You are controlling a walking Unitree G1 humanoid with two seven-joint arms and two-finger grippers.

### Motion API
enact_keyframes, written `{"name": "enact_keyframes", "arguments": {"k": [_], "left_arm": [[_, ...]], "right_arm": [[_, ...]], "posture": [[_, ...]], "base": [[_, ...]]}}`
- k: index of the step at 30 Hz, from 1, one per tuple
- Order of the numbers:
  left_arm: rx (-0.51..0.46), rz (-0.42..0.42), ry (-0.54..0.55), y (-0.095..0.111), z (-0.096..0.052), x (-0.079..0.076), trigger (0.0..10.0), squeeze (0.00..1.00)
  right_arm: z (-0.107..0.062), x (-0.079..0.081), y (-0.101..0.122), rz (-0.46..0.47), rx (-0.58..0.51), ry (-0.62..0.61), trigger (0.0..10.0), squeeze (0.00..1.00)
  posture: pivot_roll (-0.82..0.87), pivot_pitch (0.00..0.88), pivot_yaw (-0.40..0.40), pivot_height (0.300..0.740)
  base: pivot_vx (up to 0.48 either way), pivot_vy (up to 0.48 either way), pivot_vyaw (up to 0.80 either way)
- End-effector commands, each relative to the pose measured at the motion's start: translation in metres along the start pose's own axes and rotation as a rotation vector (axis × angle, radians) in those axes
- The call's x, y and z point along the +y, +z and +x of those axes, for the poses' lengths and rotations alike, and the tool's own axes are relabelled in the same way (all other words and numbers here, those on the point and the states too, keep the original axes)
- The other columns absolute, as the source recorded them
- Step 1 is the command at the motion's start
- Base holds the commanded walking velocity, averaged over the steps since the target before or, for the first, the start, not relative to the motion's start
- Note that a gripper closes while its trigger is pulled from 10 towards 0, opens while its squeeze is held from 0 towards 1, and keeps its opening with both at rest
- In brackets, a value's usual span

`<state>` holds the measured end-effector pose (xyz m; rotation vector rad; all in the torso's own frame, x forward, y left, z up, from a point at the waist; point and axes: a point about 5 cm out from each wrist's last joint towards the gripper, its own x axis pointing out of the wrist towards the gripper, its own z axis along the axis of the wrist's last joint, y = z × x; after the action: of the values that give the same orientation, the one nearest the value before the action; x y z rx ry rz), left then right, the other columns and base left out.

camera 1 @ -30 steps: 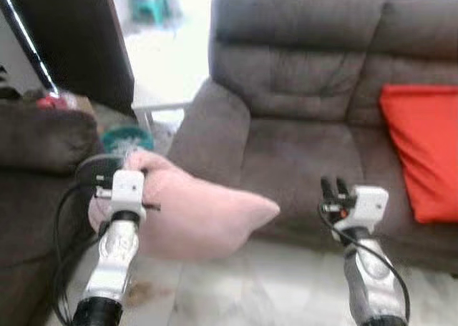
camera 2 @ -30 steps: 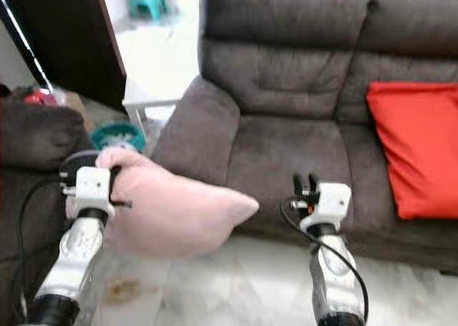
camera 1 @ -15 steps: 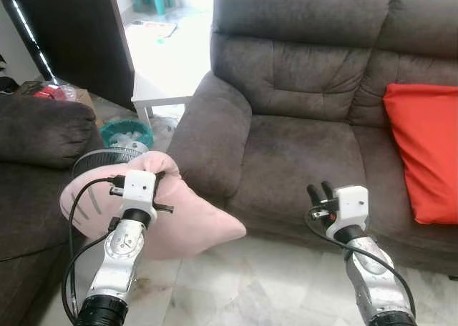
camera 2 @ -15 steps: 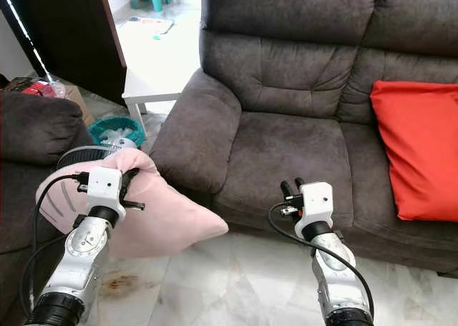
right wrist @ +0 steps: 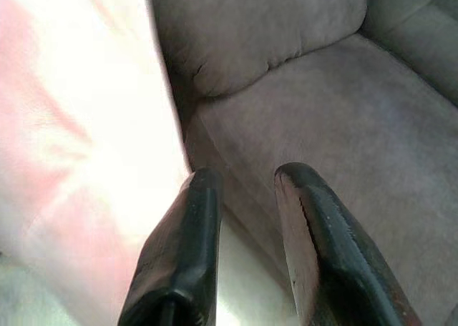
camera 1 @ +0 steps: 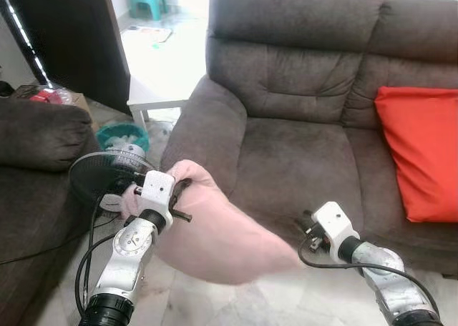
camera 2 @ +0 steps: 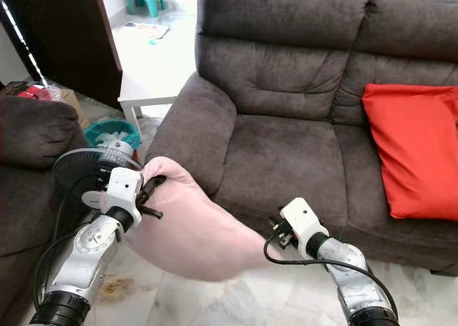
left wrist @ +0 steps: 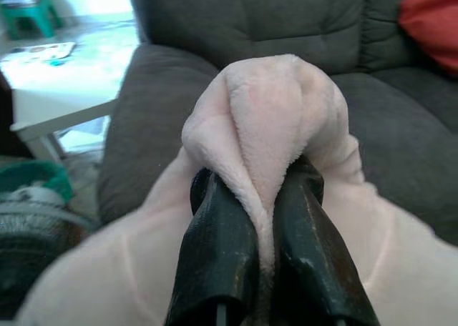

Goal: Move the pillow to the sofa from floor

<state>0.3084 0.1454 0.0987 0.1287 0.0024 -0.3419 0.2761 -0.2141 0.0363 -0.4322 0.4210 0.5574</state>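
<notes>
A soft pink pillow hangs above the floor in front of the dark sofa, close to its left armrest. My left gripper is shut on a bunched fold at the pillow's upper left end, and the left wrist view shows the plush pinched between both black fingers. The right gripper sits low by the sofa's front edge, pointing left at the pillow's right corner. It stands open with nothing between its fingers, and the pillow lies just beside it.
A red cushion leans on the sofa's right seat. At the left stand a dark armchair, a black floor fan and a teal basket. A white table sits behind the armrest. Pale tiled floor lies below.
My left gripper has carried the pillow to the right, nearer the sofa. The right gripper has turned left and dropped toward the pillow's corner.
</notes>
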Motion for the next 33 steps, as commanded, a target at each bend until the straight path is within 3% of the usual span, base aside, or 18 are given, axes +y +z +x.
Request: {"name": "enact_keyframes", "arguments": {"k": [1, 2, 3, 4, 10, 14, 33], "left_arm": [[-0.09, 0.009, -0.008, 0.022, 0.006, 0.002, 10.0, 0.0], [-0.09, 0.009, -0.008, 0.022, 0.006, 0.002, 10.0, 0.0], [-0.093, 0.008, -0.015, 0.024, 0.007, 0.001, 10.0, 0.0], [-0.098, 0.006, -0.025, 0.026, 0.01, -0.001, 10.0, 0.0], [-0.13, -0.008, -0.057, 0.034, 0.019, -0.012, 10.0, 0.0], [-0.152, -0.018, -0.085, 0.04, 0.023, -0.022, 10.0, 0.0], [-0.146, -0.043, -0.172, 0.04, 0.022, -0.032, 10.0, 0.0]], "right_arm": [[-0.004, 0.003, -0.015, -0.018, 0.091, 0.039, 10.0, 0.0], [-0.004, 0.003, -0.015, -0.018, 0.091, 0.039, 10.0, 0.0], [-0.005, 0.006, -0.02, -0.025, 0.119, 0.072, 10.0, 0.26], [-0.006, 0.007, -0.024, -0.022, 0.139, 0.092, 10.0, 1.0], [-0.01, 0.013, -0.038, -0.064, 0.236, 0.192, 10.0, 1.0], [-0.008, 0.018, -0.042, -0.041, 0.251, 0.21, 10.0, 1.0], [-0.008, 0.022, -0.061, -0.053, 0.361, 0.176, 10.0, 1.0]], "posture": [[0.1, 0.0, -0.041, 0.74], [0.1, 0.0, -0.041, 0.74], [0.1, 0.0, -0.041, 0.74], [0.1, 0.0, -0.047, 0.74], [0.09, 0.0, -0.052, 0.74], [0.09, 0.0, -0.054, 0.74], [0.1, 0.0, -0.07, 0.74]], "base": [[0.0, 0.0, 0.0], [0.0, 0.0, 0.0], [0.0, 0.0, 0.0], [0.0, 0.0, 0.0], [0.0, 0.0, 0.0], [0.0, 0.0, 0.0], [0.0, 0.0, 0.0]]}}
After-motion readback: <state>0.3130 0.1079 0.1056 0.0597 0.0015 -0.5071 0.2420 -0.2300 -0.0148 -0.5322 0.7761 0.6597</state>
